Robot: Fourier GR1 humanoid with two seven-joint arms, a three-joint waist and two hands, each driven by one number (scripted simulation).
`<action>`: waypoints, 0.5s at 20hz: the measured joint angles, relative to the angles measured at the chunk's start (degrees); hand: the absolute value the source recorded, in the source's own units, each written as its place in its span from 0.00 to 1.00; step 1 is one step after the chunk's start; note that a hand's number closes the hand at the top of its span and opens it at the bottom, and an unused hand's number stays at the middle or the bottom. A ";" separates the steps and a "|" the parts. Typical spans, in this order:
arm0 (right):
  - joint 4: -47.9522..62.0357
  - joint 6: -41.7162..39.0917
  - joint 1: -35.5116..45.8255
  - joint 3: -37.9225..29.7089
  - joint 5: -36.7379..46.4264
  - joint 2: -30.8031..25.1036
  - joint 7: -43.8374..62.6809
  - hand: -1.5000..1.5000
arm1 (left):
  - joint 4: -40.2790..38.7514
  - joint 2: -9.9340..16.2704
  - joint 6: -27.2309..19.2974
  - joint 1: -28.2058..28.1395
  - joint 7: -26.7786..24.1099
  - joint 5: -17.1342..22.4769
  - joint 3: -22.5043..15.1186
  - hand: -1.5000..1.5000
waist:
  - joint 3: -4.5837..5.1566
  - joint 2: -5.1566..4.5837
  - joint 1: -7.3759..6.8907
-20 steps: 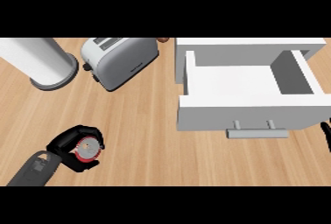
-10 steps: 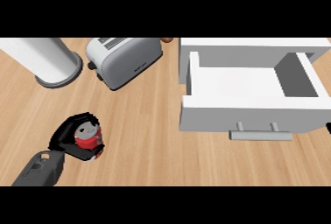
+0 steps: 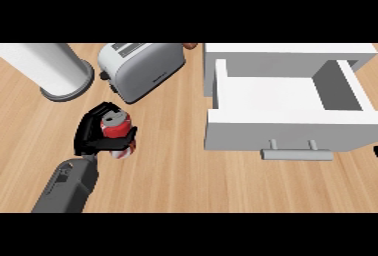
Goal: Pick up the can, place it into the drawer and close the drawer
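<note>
From my head cam, my left hand (image 3: 94, 131) has its fingers (image 3: 124, 141) curled round the can (image 3: 116, 126), red with a silvery top, so it's clamped on that. The can sits at the left side of the desk (image 3: 170, 170), just below the toaster (image 3: 144, 67) and well apart from the drawer (image 3: 288, 107). The drawer is pulled open on the right, white, with its handle (image 3: 297, 154) facing me and nothing visible inside. A white paper towel roll (image 3: 52, 67) stands upright in the top left corner, just beside the toaster. Can't see my right hand, there's only a dark sliver at the right edge and I can't tell what it is.
</note>
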State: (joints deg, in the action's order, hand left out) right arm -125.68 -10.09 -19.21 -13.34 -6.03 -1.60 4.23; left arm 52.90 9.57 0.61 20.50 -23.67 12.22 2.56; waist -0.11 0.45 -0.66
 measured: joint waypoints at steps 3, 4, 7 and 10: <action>-0.72 -0.25 -0.38 -0.15 -0.27 0.15 0.28 0.00 | 8.63 -1.11 -3.93 0.32 6.43 -0.96 -1.95 1.00 | 0.02 -0.03 0.11; -0.90 -0.52 -0.37 -0.43 -0.75 0.04 0.37 0.00 | 10.83 -1.55 -5.26 0.47 7.92 -1.55 -2.56 1.00 | 0.02 -0.07 0.23; -1.78 -0.53 -0.36 -0.27 -0.30 0.25 0.62 0.00 | 18.03 -2.79 -8.64 1.43 14.01 -3.32 -5.04 1.00 | 0.05 -0.13 0.40; -0.97 -1.11 -1.10 -0.28 0.17 0.82 -0.81 0.00 | 22.55 -4.02 -11.36 3.60 19.98 -5.16 -7.04 1.00 | 0.06 -0.20 0.65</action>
State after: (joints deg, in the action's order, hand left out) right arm -126.65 -11.19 -20.31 -13.63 -5.86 -0.78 3.42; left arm 75.45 5.56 -10.75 24.10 -3.69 7.06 -4.48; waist -0.05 0.25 -0.01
